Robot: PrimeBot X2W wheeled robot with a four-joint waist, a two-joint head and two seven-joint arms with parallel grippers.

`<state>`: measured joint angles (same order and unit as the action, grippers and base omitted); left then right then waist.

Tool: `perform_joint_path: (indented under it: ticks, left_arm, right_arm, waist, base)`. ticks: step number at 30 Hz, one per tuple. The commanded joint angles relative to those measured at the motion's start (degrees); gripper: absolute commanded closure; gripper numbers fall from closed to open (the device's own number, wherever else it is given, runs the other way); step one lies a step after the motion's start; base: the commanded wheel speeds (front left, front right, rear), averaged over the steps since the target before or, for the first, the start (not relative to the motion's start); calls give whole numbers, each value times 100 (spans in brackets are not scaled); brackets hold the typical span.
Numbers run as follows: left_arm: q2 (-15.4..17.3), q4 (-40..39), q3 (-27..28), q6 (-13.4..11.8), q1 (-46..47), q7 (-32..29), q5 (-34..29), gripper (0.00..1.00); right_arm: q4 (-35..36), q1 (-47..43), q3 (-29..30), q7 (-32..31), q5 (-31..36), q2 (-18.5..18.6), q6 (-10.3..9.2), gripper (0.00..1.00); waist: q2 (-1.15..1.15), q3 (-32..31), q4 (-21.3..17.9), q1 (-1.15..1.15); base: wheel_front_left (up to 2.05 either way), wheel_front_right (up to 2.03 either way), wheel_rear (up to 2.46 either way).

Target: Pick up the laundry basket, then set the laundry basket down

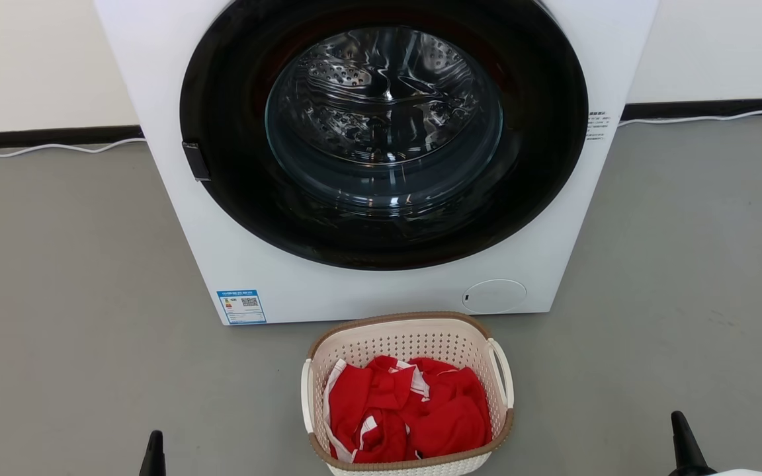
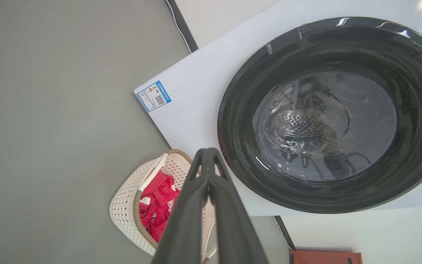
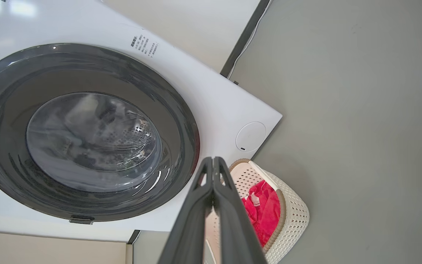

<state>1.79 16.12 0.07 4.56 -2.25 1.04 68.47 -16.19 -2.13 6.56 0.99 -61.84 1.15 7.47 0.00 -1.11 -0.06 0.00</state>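
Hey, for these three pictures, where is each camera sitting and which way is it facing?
Head view: on the head, facing forward and down at the washing machine and laundry basket; left gripper and right gripper tips at the bottom corners.
Left wrist view: on the left wrist, facing the machine's door along its shut fingers.
Right wrist view: likewise from the right wrist.
Shared: all three show the basket.

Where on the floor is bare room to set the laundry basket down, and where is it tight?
Wide bare grey floor lies left of the washing machine, bordered behind by the black skirting. A similar patch lies to its right. It is crowded only in the middle: the laundry basket, holding red clothes, stands close before the machine's front.
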Motion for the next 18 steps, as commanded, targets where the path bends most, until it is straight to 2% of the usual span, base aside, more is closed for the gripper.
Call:
perform_joint_path:
  ticks: [1,18]
  left_arm:
    - [82,-152,164,57,300,-39,133,100]
    - [94,-174,359,152,520,-328,1036,100]
  right_arm:
    - [157,285,-57,-53,-182,116,5,100]
    - [181,506,-36,-333,-1334,139,4,100]
  waist:
    - [0,3,0,0]
    - [0,54,3,0]
  base:
    - [0,0,0]
    - [0,0,0]
